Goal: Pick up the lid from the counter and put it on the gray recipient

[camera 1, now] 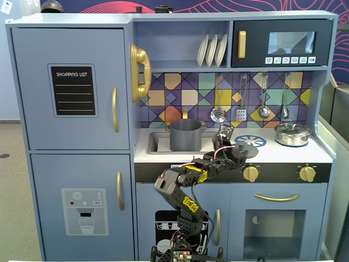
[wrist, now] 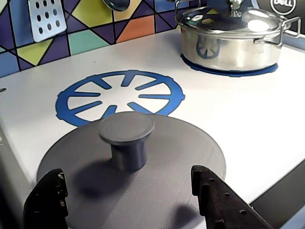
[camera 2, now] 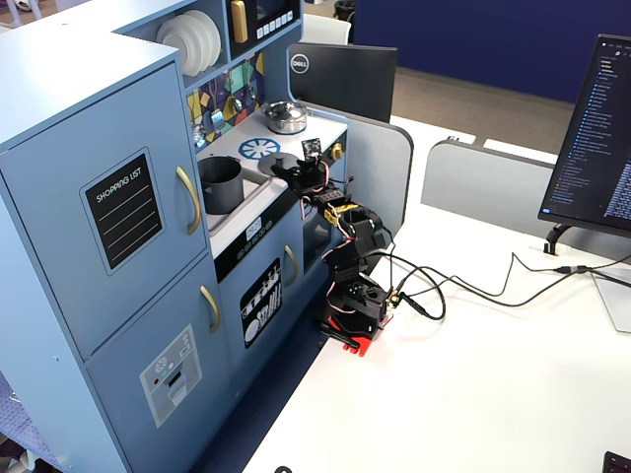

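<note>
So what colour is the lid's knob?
Matte dark gray, same as the lid; the knob shows best in the wrist view.

I see a blue toy kitchen (camera 2: 89,177) beside a white desk (camera 2: 473,394), monitor (camera 2: 592,148) at right, bright rm light.

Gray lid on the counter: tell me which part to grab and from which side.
Grip the lid's central knob, coming down from above. The disc lies flat on the counter, leaving no edge to pinch, while the stubby knob stands upright. The open claw already straddles it.
</note>
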Tool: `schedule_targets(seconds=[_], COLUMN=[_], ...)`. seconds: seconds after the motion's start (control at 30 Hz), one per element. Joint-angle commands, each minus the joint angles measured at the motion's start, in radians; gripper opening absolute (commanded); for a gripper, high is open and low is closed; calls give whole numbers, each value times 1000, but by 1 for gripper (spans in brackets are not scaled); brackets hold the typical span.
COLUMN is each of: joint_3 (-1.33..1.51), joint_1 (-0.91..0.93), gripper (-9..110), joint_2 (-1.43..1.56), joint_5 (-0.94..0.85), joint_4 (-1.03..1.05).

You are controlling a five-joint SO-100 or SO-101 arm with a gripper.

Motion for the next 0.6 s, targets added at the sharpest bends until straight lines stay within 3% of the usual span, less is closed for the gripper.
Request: schedule_targets(seconds=[0.0, 0.57], joint_3=[-110, -239], joint_1=[0, -25], gripper=[26, 23], joint_2=[-60, -245], joint_5=[-14, -14], joint_4=[-58, -100])
